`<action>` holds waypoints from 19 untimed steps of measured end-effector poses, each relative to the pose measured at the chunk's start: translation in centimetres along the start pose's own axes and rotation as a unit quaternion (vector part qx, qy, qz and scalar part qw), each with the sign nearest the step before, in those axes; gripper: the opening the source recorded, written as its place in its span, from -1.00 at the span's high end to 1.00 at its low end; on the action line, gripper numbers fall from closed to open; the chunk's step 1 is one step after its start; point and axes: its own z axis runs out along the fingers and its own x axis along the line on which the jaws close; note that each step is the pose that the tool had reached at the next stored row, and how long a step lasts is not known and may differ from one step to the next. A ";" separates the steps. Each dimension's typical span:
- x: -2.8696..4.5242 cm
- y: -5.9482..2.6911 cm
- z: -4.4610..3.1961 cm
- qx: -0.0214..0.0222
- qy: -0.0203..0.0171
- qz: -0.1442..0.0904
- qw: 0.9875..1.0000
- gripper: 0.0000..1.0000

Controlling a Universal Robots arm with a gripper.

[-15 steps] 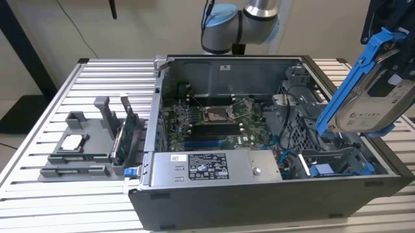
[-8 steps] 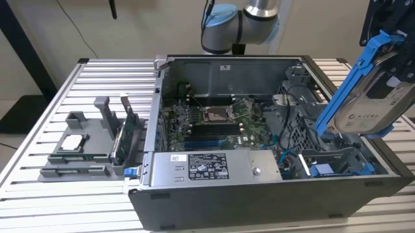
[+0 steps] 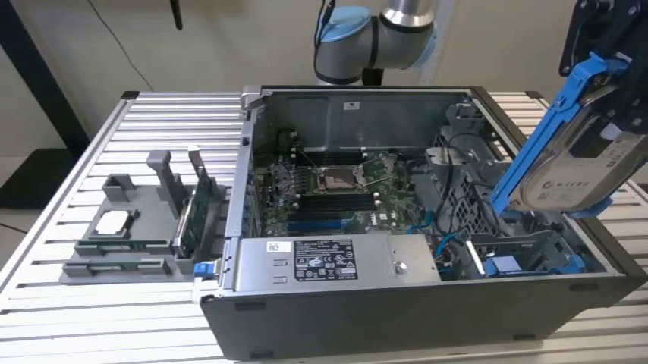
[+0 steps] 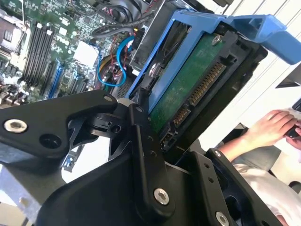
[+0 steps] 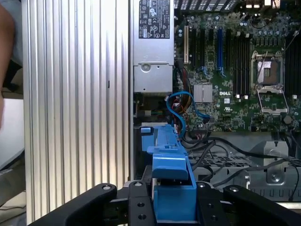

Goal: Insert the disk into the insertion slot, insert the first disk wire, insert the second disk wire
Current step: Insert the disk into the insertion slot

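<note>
My gripper hangs above the open computer case's side at the exterior view's right, shut on the disk. The disk is a silver-grey drive with a white label in a bright blue carrier frame, held steeply tilted over the drive bay. The second wrist view has the disk's green circuit board and connector facing the camera, clamped by the black gripper. In the first wrist view the blue carrier frame sits edge-on between the fingers. Blue wires curl inside the case near the bay.
The case holds a motherboard and a power supply. A grey fixture with parts stands on the slatted table at the exterior view's left. A person's hand rests beyond the case.
</note>
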 end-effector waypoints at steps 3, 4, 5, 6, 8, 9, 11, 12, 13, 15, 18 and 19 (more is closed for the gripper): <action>0.00 0.00 0.09 0.000 0.000 0.000 1.000 0.35; 0.00 0.00 0.12 0.000 0.000 0.000 1.000 0.35; 0.00 -0.01 0.14 0.000 0.000 0.000 1.000 0.35; 0.00 -0.01 0.18 0.000 0.000 0.000 1.000 0.35; 0.00 -0.01 0.24 0.000 0.000 0.000 1.000 0.35; 0.00 -0.01 0.28 0.000 0.000 0.000 1.000 0.35; 0.00 -0.02 0.35 0.000 0.000 0.000 1.000 0.35; 0.00 -0.02 0.36 0.000 0.000 0.000 1.000 0.35; 0.00 -0.02 0.36 0.000 0.000 0.000 1.000 0.35; 0.00 -0.02 0.38 0.000 0.000 0.000 1.000 0.35; 0.00 -0.02 0.43 0.000 0.000 0.000 1.000 0.35; 0.00 -0.02 0.46 0.000 0.000 0.000 1.000 0.35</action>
